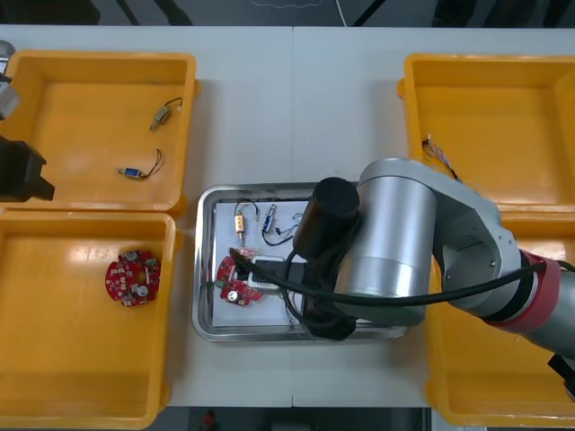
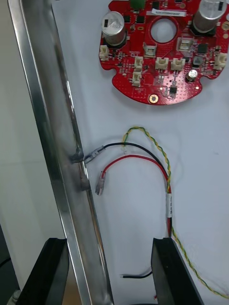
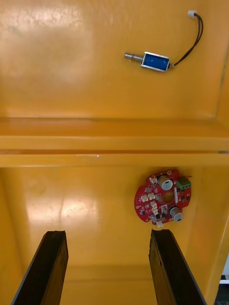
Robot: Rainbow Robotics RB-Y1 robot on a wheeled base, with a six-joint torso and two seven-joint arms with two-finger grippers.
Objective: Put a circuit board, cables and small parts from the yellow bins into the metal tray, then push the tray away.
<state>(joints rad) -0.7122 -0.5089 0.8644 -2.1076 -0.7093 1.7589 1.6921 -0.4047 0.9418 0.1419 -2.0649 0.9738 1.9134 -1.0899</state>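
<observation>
The metal tray, white inside, sits between the yellow bins. It holds a round red circuit board, a red and yellow cable with black and red leads, and two small metal parts. My right gripper is open at the tray's near edge. Its fingers straddle the shiny rim, one outside and one over the white floor beside the cable. My left gripper hangs open above the left bins, holding nothing.
The far left bin holds two small metal parts. A second red circuit board lies in the near left bin. A twisted cable end shows in the far right bin.
</observation>
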